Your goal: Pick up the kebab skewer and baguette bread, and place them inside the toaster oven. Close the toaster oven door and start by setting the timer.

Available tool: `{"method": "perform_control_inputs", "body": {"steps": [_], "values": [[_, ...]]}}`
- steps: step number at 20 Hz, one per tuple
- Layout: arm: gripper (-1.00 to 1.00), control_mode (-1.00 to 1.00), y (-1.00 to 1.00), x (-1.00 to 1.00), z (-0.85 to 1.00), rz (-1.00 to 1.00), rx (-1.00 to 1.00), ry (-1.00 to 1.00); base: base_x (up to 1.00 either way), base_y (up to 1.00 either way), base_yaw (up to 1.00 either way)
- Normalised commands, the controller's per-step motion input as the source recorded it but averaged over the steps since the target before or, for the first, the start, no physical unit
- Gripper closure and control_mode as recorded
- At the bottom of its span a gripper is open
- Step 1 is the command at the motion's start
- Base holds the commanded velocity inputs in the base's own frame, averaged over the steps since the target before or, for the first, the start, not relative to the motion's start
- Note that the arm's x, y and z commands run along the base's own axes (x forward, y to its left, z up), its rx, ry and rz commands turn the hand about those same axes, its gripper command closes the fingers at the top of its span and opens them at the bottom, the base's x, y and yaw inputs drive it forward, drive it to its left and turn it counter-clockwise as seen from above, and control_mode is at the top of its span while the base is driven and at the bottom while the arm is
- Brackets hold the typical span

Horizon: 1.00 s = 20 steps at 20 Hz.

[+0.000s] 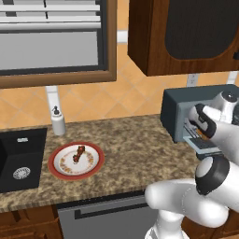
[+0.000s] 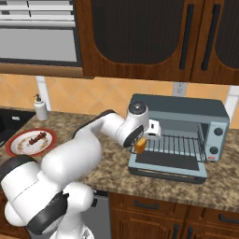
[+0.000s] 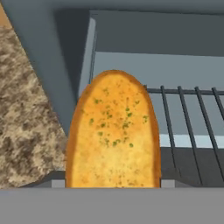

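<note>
Over on the counter (image 2: 107, 161), the toaster oven (image 2: 179, 135) stands with its door (image 2: 168, 165) dropped flat and the wire rack (image 2: 175, 145) showing. At its left opening the gripper (image 2: 140, 145) clasps the baguette bread (image 3: 113, 131) between its fingers. Well to the left, a red-rimmed plate (image 1: 93, 165) carries the kebab skewer (image 1: 78, 154).

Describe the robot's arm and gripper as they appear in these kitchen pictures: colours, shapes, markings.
The arm is built of smooth, glossy white rounded segments with bulbous elbows. Dark grey-black bands mark the joints, and a round grey cap with a dark ring sits on the wrist joint. The gripper is a small white block at the end. No cables or lettering are visible.
</note>
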Motion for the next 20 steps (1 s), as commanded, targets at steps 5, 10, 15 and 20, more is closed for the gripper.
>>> {"method": "perform_control_inputs", "body": {"steps": [5,10,15,20], "values": [[1.0,-1.0,-0.41,0.38,-0.01,0.0,0.0,0.0,0.0,0.0,0.0],[1.0,-1.0,-0.29,0.24,-0.12,0.0,0.0,0.0,0.0,0.0,0.0],[1.0,-1.0,0.0,0.01,-0.35,0.0,0.0,0.0,0.0,0.0,0.0],[1.0,-1.0,0.0,0.15,-0.22,0.0,0.0,0.0,0.0,0.0,0.0]]}}
